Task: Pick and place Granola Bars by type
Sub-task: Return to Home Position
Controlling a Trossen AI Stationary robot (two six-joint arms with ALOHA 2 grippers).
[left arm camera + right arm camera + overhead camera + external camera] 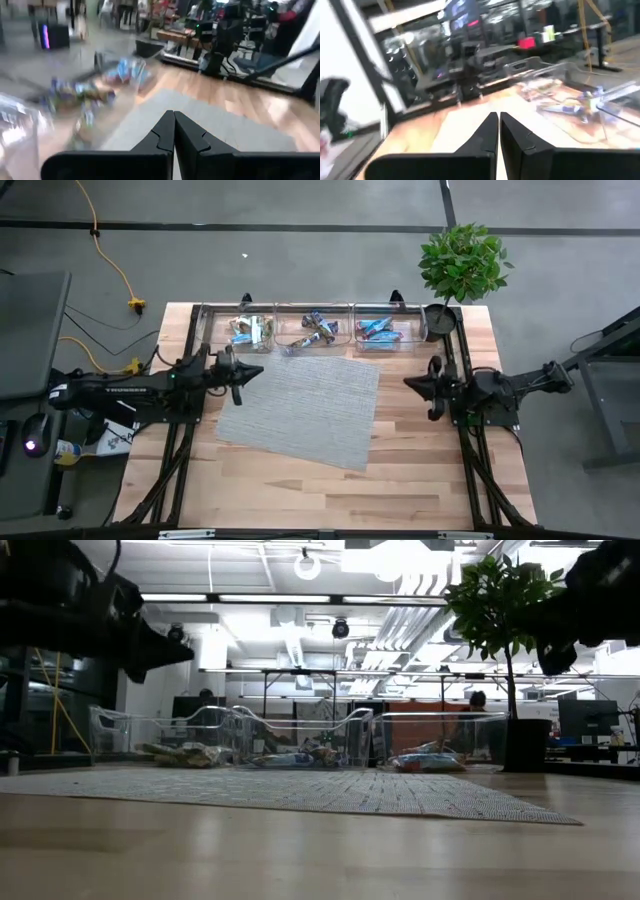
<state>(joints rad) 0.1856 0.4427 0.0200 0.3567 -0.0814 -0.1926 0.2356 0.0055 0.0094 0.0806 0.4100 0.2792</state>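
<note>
Surface: wooden surface [420,490] with a grey woven mat [300,410] at its centre.
Bins: three transparent bins in a row touching side by side, at 12 o'clock from the mat: left bin [222,338], middle bin [292,320], right bin [408,332].
Granola Bars: all lie inside the bins, sorted by wrapper.
Left bin contents: yellow-green and blue bars [252,330].
Middle bin contents: silvery-dark bars [320,330].
Right bin contents: bright blue bars with red ends [378,330].
Left pincer [256,372]: clenched, fingers [162,132] pressed flat together with nothing between them; raised above the mat's 10 o'clock corner, pointing toward 3 o'clock.
Right pincer [408,383]: clenched and empty, fingers [512,132] meeting; raised just off the mat's 3 o'clock edge, pointing toward 9 o'clock.
Potted plant [462,260]: at the surface's 1 o'clock corner, just beside the right bin.
</note>
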